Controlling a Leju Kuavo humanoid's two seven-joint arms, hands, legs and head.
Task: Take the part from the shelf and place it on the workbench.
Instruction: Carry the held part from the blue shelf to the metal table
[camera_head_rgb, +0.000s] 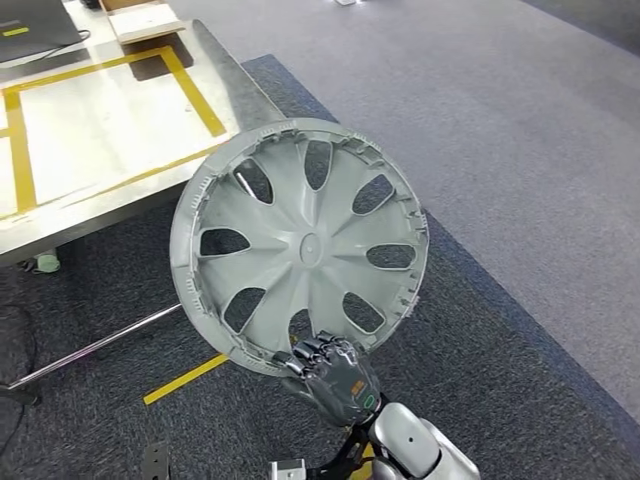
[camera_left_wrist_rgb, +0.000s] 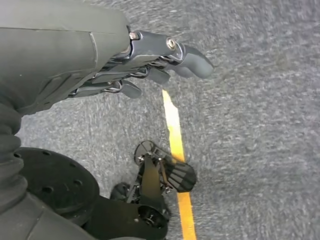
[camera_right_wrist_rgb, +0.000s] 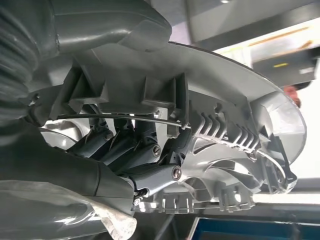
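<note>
While the part is carried clear of the shelf, the transport step is judged to be in hand, with placement not yet made. Grey carpet floor (camera_head_rgb: 528, 150) takes up most of the head view, marked by a yellow floor line (camera_head_rgb: 185, 378). The desk (camera_head_rgb: 98, 130), a metal surface with yellow tape borders, lies at the upper left, cut off by the frame edge. The part, a grey wheel cover (camera_head_rgb: 302, 245) seen from its ribbed inner side, is held in the air over the carpet, its far rim overlapping the desk's near corner in the picture; whether it is above the desk or short of it cannot be told. The right hand (camera_head_rgb: 332, 375) is clamped on the cover's near rim, its fingers (camera_right_wrist_rgb: 124, 147) curled through a spoke opening behind a wire retaining ring. The left hand (camera_left_wrist_rgb: 151, 65) hangs over the carpet, holding nothing, fingers extended and slightly apart.

The next move is judged to call for carrying the cover further over the desk, lowering it flat within the taped area, then releasing.

The shelf is not identified. The thumb's contact on the cover's outer face is hidden. Background detail in the right wrist view is bright and blurred.
</note>
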